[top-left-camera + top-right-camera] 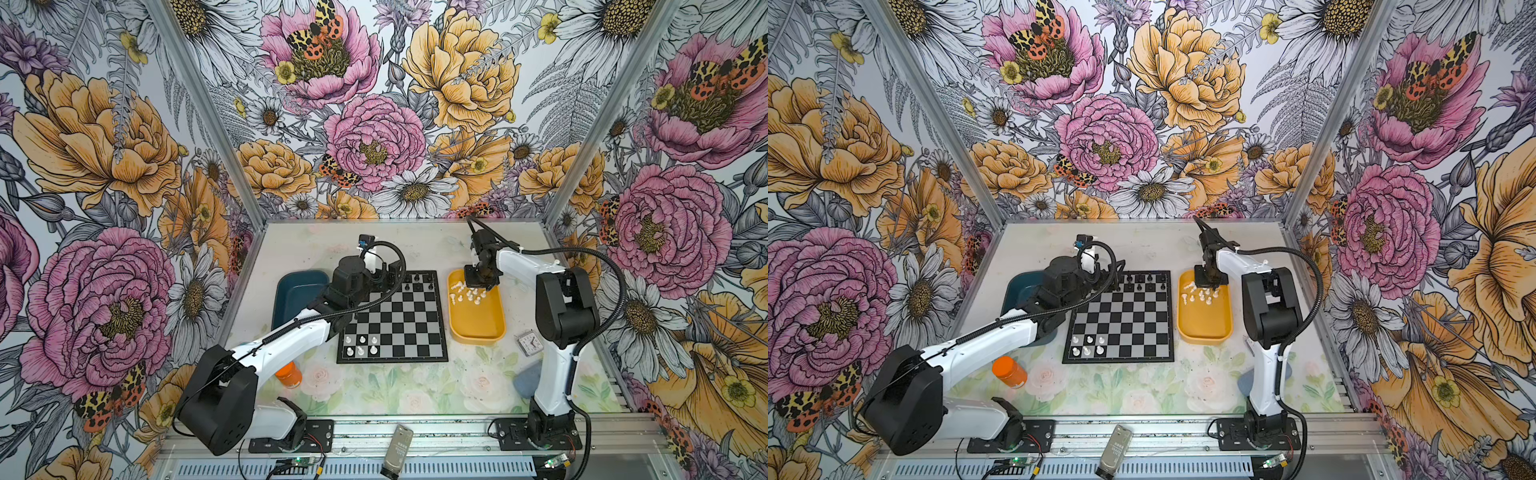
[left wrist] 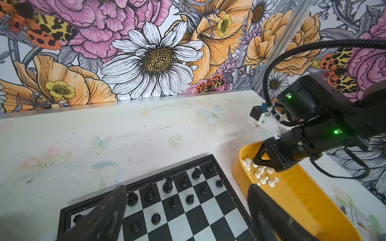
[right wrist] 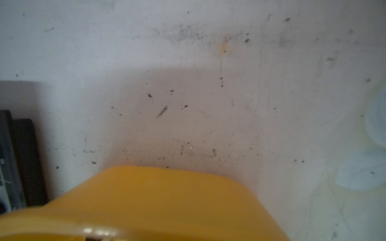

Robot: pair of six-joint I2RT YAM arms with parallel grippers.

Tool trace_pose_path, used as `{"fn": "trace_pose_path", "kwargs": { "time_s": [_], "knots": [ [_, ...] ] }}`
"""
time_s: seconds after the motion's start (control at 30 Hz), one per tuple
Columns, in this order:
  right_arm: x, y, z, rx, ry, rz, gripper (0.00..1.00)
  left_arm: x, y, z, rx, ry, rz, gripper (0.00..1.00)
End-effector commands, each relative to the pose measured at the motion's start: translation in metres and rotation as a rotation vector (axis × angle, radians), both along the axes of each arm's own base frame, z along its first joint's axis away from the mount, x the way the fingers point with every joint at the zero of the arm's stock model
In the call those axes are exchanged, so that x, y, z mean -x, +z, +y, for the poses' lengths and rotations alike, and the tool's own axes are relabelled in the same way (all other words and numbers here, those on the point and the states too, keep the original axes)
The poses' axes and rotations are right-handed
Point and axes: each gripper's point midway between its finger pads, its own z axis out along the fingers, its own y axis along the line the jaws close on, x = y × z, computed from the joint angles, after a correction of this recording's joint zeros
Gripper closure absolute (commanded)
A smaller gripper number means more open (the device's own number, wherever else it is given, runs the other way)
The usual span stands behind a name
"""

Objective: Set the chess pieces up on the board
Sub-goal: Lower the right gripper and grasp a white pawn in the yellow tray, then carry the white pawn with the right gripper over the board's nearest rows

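Pieces (image 2: 259, 174) in the yellow tray (image 1: 478, 324) are tiny; one could slip. My right jaws are pinched together there, I cannot tell on what; left jaws spread wide, empty.

Yellow tray (image 1: 478, 326), small clock (image 1: 528, 344) (square, white-faced) just beside it — blue tray (image 1: 294, 291) and orange bottle (image 1: 289, 374) at left.

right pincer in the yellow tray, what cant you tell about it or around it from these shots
- right pincer: whether it grips one of the chess pieces; in both top views its own body covers the tips.
- right wrist view: only the blurred yellow tray rim shows, no tips.
- board, far left corner: the left arm covers it in both top views.
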Motion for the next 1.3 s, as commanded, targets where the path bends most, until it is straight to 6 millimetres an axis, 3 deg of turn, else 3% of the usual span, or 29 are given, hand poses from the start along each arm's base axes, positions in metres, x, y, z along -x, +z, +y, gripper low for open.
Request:
{"fn": "trace_pose_path", "kwargs": {
  "time_s": [0.0,0.27,0.4,0.53,0.67,0.8,1.0,1.23,1.27],
  "knots": [
    [-0.008,0.023,-0.003,0.027,-0.001,-0.051,1.00,0.002,0.016,-0.002,0.008,-0.008,-0.043,0.09],
    [-0.004,0.064,0.007,0.047,0.022,-0.113,1.00,0.001,0.015,-0.001,0.001,-0.001,-0.045,0.09],
    [0.002,0.096,0.019,0.048,0.038,-0.167,1.00,0.002,0.015,0.001,-0.005,0.005,-0.048,0.09],
    [0.014,0.126,0.046,0.042,0.089,-0.215,1.00,0.001,0.015,0.012,-0.017,0.054,-0.049,0.09],
    [0.034,0.140,0.092,0.008,0.183,-0.223,1.00,0.000,0.014,0.029,-0.036,0.117,-0.041,0.09],
    [0.053,0.139,0.134,-0.007,0.267,-0.210,1.00,0.004,0.019,0.049,-0.036,0.156,-0.032,0.09],
    [0.084,0.126,0.191,-0.066,0.383,-0.154,1.00,0.015,0.027,0.095,-0.027,0.291,-0.038,0.09],
    [0.119,0.089,0.247,-0.117,0.503,-0.031,1.00,0.033,0.034,0.137,0.011,0.389,-0.050,0.09],
    [0.131,0.083,0.260,-0.120,0.540,-0.014,1.00,0.035,0.034,0.141,0.015,0.401,-0.050,0.09]
  ]
}}
